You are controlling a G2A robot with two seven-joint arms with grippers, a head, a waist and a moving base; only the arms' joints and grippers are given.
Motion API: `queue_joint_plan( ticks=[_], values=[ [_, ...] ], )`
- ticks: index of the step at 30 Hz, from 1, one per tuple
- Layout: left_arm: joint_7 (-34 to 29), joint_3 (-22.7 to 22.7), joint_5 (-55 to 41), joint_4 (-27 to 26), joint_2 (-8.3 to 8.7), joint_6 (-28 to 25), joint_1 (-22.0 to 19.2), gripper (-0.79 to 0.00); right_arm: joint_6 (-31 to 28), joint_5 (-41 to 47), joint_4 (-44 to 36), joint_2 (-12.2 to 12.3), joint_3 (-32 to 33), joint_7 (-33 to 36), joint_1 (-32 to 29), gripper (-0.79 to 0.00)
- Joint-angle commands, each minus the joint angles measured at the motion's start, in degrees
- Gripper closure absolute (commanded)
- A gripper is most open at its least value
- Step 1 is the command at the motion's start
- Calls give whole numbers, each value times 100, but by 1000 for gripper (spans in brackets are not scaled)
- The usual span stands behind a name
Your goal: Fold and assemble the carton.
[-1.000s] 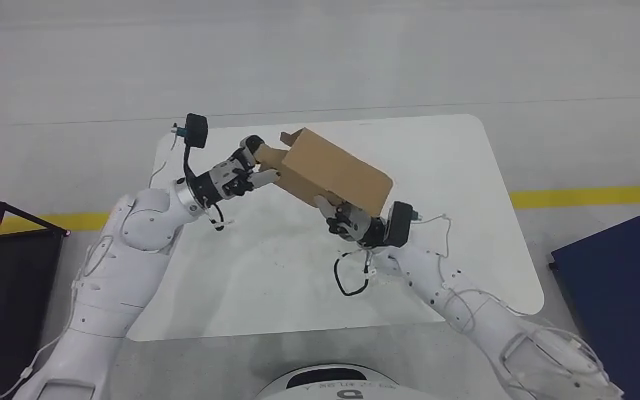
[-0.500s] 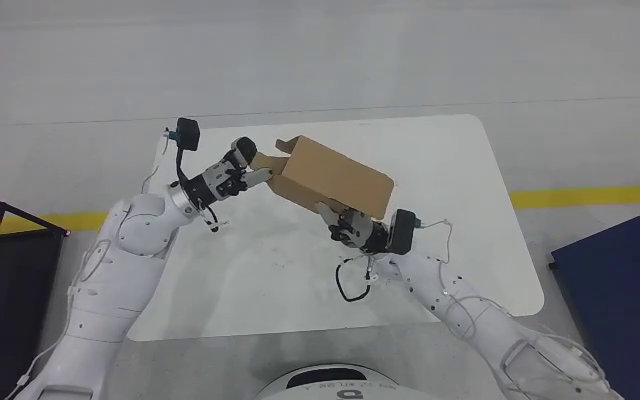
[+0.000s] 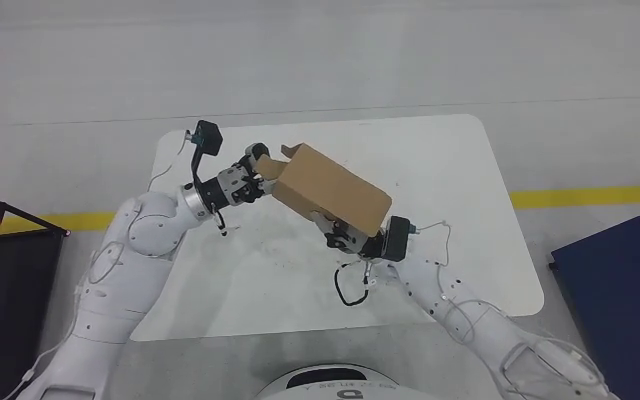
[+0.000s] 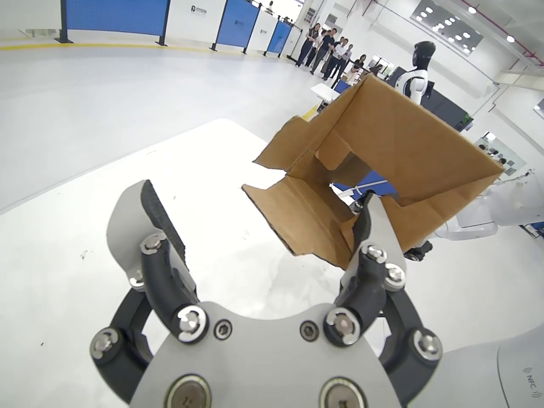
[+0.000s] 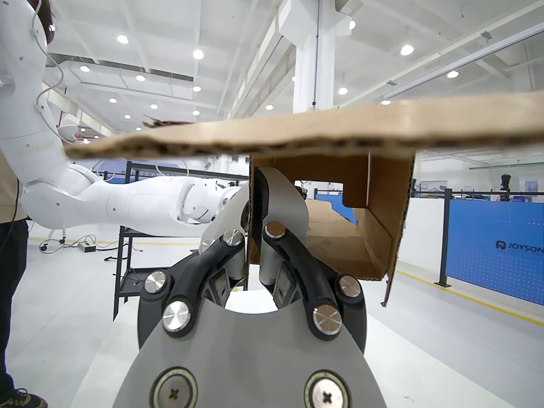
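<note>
Carton [image 3: 335, 188] is aloft over the middle of the counter [image 3: 450, 200], tilted, open as a tube, with both ends unclosed.

Right hand [image 3: 335, 224] is clenched on the carton's near wall. The wrist view shows the corrugated edge pinched between its fingers, so this arm carries the whole load.

Left hand [image 3: 256, 177] is released, with the fingers spread wide. Half a second ago it stood off from the carton's open end, with a gap showing. Now it has closed back in. One finger [image 4: 374, 222] rests against the loose lower flap [image 4: 297, 218], while the other finger hangs free over the counter. The carton has also dropped slightly toward the robot.

Reading: the left hand is setting up to push or pinch an end flap inward. Folding has barely begun, and the flaps splay outward, none tucked.

Edges and room:
- Flap edges at the left end are ragged and angled, so a finger could slip past rather than fold one.
- The left hand works near the counter's left edge, with little surface beyond it.
- There is broad bare counter to the right of and beneath the carton, enough to set it down.
- The single-wall grip may let the carton swing under a push.
</note>
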Motion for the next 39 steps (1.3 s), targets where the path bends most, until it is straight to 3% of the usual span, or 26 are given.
queue_joint_plan(
  ticks=[1,15,22,27,34,39],
  values=[
    [37,-46,-15,-2,7,-4,42,-785,-4,-6,4,-4,20,-16,-22,0],
    [372,-895,121,-63,118,127,346,-785,21,52,-15,50,231,-104,-139,0],
    [213,-1188,590,-303,162,509,68,-785,21,52,-15,50,231,-104,-139,0],
    [-864,-934,920,-338,176,1148,-576,-785,13,112,-223,46,270,339,-232,0],
    [-1350,-359,976,-189,118,1201,-1162,-785,-10,111,-276,43,365,403,-280,0],
    [-1372,-147,1044,-113,92,1166,-1302,-785,7,109,-256,32,419,389,-296,0]
  ],
)
